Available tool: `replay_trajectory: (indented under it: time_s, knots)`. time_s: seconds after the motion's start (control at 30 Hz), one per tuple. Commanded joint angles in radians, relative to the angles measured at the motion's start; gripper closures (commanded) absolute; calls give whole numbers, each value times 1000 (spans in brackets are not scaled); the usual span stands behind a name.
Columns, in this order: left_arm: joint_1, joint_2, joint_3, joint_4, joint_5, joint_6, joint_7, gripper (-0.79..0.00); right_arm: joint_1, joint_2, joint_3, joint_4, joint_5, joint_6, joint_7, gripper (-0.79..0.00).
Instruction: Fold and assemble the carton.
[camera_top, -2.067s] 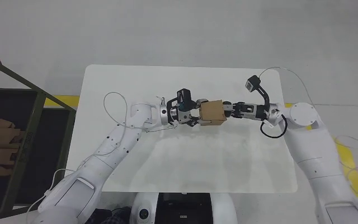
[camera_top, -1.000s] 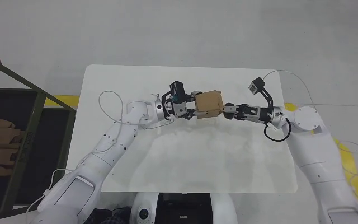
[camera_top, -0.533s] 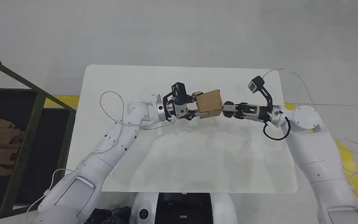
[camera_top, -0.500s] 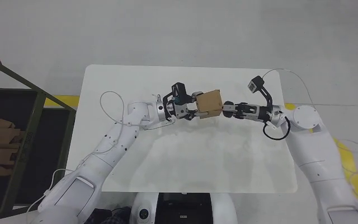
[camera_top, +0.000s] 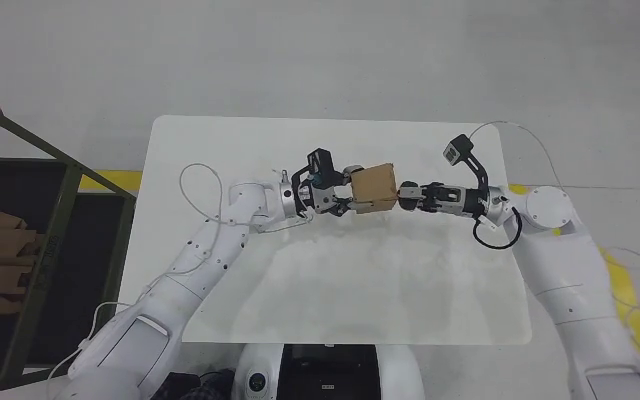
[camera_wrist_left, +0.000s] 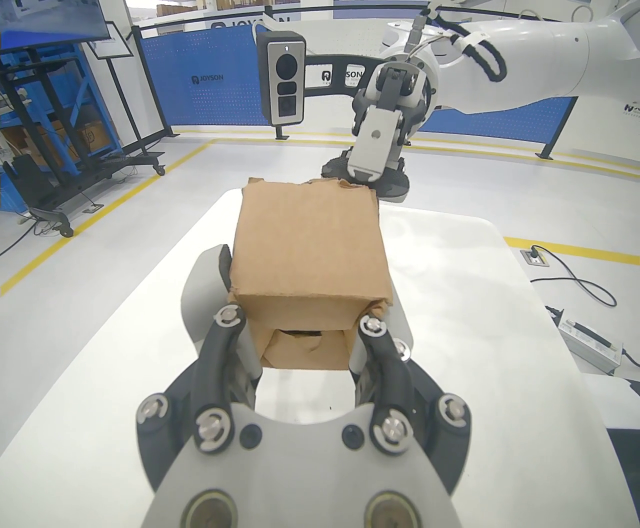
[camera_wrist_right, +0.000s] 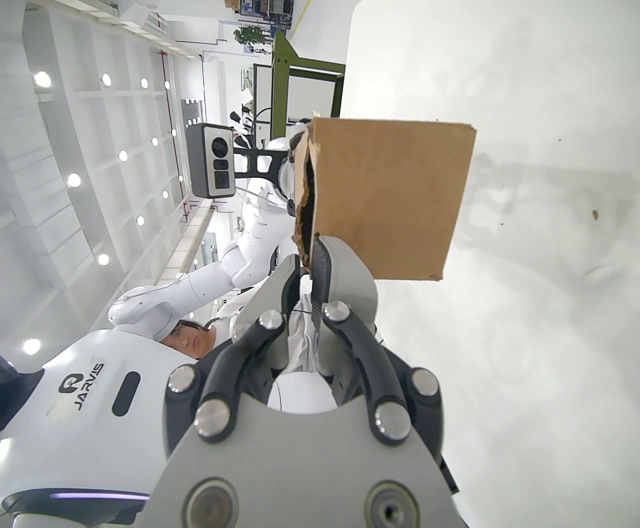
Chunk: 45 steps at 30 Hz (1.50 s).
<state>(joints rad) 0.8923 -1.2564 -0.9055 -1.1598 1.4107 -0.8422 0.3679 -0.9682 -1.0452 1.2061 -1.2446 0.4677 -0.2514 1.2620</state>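
Observation:
A small brown carton (camera_top: 375, 185) is held above the middle of the white table (camera_top: 300, 300), between the two arms. In the left wrist view the carton (camera_wrist_left: 310, 250) sits between the fingers of my left gripper (camera_wrist_left: 302, 345), which is shut on its near end; a flap there gapes slightly. My left gripper (camera_top: 346, 194) and right gripper (camera_top: 402, 193) face each other across the carton. In the right wrist view my right gripper (camera_wrist_right: 310, 272) is shut on the ragged edge of the carton (camera_wrist_right: 390, 200). My right gripper (camera_wrist_left: 372, 167) touches the carton's far top edge.
A dark green rack (camera_top: 40, 250) holding flat cardboard stands off the table's left side. The table's near half (camera_top: 380, 290) lies bare below the arms. A thin cable loop (camera_top: 200, 190) hangs off the left arm.
Over two seconds both arms carried the carton a little left and toward the table's far side. In the last half second almost nothing moved.

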Motion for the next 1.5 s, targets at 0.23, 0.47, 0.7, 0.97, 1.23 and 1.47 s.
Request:
replay_trajectory:
  time_s: [0.23,0.47,0.7,0.97,1.23,1.47]
  knots:
    - [0,0,2,-3,2,-8,4,-388,32,-5,-8,39,23,3,-15,-43]
    - [0,0,5,-8,4,-13,4,-388,62,-16,-44,82,26,2,-12,0]
    - [2,-2,8,-9,-2,-13,3,-388,73,-21,-65,87,26,-10,2,-6]
    - [-2,-4,9,16,-8,-4,1,-388,67,-15,-33,110,42,-25,-11,-28]
    - [-6,-11,28,90,32,66,13,-409,21,3,26,88,35,-37,-18,-68]
    - [-16,-24,73,149,125,165,23,-437,-13,5,16,49,10,-34,-19,-99]
